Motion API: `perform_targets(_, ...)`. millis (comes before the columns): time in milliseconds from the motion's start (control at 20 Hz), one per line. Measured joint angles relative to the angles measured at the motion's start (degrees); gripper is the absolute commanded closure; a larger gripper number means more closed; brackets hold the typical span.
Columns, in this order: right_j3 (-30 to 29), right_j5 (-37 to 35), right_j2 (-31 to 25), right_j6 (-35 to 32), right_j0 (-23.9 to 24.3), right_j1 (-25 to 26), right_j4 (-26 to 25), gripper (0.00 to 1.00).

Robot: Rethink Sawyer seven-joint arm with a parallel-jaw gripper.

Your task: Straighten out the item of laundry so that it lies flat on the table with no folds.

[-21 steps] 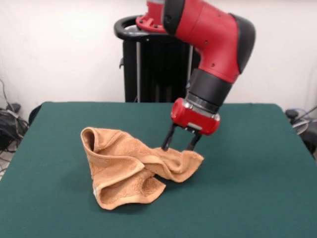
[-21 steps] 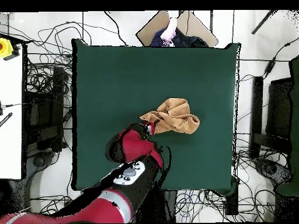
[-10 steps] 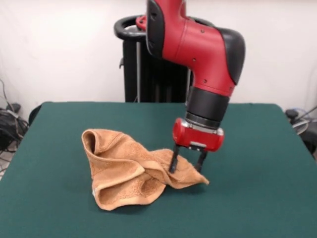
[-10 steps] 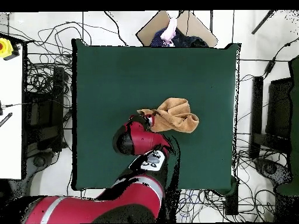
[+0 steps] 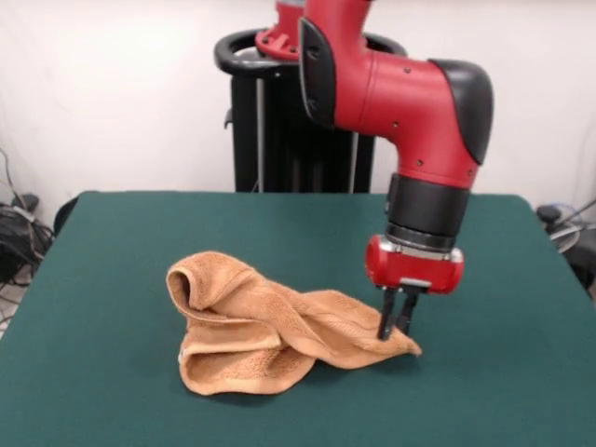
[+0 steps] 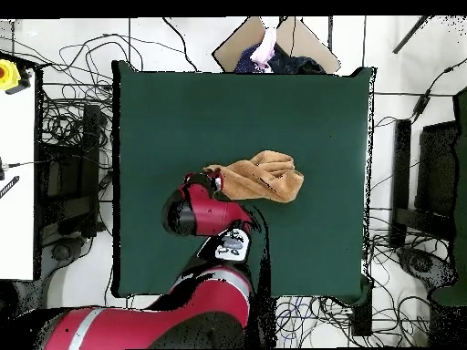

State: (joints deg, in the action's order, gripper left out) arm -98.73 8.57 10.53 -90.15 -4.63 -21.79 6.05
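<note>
Tool pinched on the towel corner should pull low and outward across the bench, spreading folds.

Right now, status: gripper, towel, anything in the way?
Gripper shut on one corner of the tan-orange terry towel. Towel bunched and folded on the dark green table, not flat. Nothing in the way.
</note>
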Motion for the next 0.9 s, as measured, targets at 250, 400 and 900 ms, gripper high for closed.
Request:
perform_targets(250, 0.0, -4.5, 1.6, 0.0, -3.1, -1.8, 1.6, 1.0)
perform_targets(400, -0.1, -9.3, 2.5, 0.0, -4.6, -4.1, 1.6, 1.0)
perform_targets(900, -6.1, -25.1, 5.3, 0.0, -4.8, -19.6, 0.0, 1.0)
